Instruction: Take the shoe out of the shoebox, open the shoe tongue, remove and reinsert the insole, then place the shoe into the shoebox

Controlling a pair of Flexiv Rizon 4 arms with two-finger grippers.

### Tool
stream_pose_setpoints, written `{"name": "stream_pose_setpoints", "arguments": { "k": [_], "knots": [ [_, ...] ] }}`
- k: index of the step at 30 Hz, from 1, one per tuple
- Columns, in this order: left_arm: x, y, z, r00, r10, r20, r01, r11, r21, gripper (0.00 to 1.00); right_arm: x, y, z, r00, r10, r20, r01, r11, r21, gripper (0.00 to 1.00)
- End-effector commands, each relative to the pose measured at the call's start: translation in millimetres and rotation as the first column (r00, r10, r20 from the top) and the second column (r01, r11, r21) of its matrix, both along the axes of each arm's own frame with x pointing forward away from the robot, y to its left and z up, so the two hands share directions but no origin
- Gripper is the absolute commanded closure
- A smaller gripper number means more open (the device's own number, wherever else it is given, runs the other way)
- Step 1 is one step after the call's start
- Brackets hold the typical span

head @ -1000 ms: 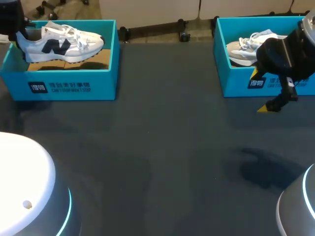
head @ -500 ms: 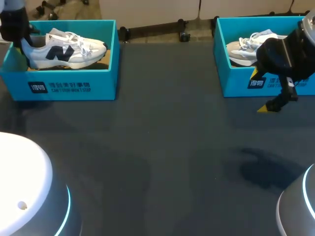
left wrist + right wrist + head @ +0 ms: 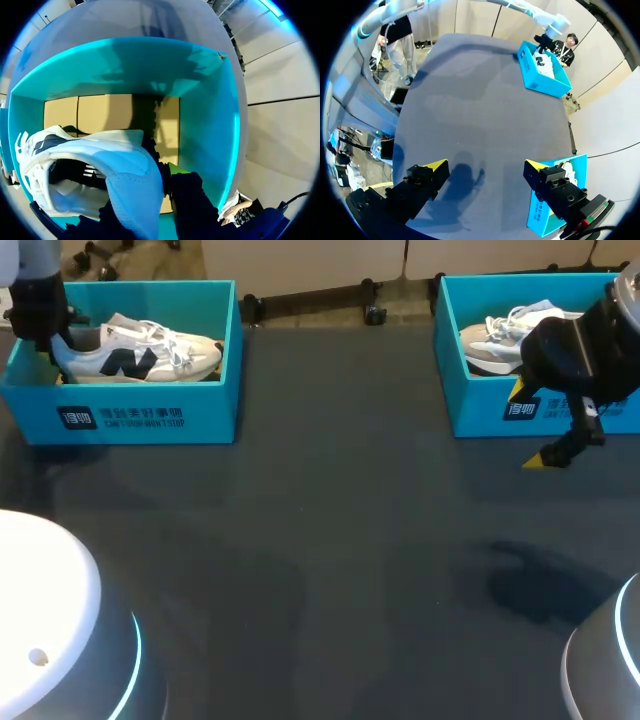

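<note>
1. the shoe (image 3: 140, 350) is lower than a second ago: from tipped up with its toe well above the floor of the box (image 3: 150, 415), it now lies low and nearly level inside, heel at the box's left end and toe toward its right wall.
2. your left fingers (image 3: 187, 200) have come down with it and stay at the heel. they stand narrow, clamped on the heel collar; the left wrist view shows the pale blue lining pinched between them and the box's cardboard floor just beyond.
3. your right fingers (image 3: 422, 182) have not moved. they hang wide apart, holding nothing, over the bench (image 3: 330, 540) just in front of the second box (image 3: 490, 415), where a second shoe (image 3: 500, 335) lies untouched.
4. this reads as the last step, putting the shoe back, and it looks nearly done: the shoe is inside the walls, not over the rim.
5. what seems left is to let go and lift clear. you cannot tell from here whether the sole rests flat on the floor, so a release now may let the shoe drop or roll a little.
6. the mouth of the shoe is dark, so you cannot tell how the insole sits.
</note>
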State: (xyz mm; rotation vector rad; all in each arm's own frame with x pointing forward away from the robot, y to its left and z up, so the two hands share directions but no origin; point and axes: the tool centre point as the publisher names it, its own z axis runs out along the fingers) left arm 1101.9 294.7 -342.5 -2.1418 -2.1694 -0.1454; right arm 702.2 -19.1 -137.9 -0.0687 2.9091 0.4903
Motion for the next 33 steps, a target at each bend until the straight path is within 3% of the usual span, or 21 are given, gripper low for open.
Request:
{"name": "stream_pose_setpoints", "arguments": {
  "k": [1, 33],
  "knots": [
    [-4.7, -0.3, 3.1, 1.000, -0.008, 0.011, 0.008, 1.000, 0.000, 1.00, 2.3, 1.6, -0.5, 1.000, -0.001, -0.004, 0.001, 1.000, -0.003, 0.00],
    [-45.8, 2.9, 12.3, 1.000, -0.028, 0.014, 0.028, 0.999, -0.040, 1.00, 2.3, 1.6, -0.5, 1.000, -0.001, -0.004, 0.001, 1.000, -0.003, 0.00]
  ]
}}
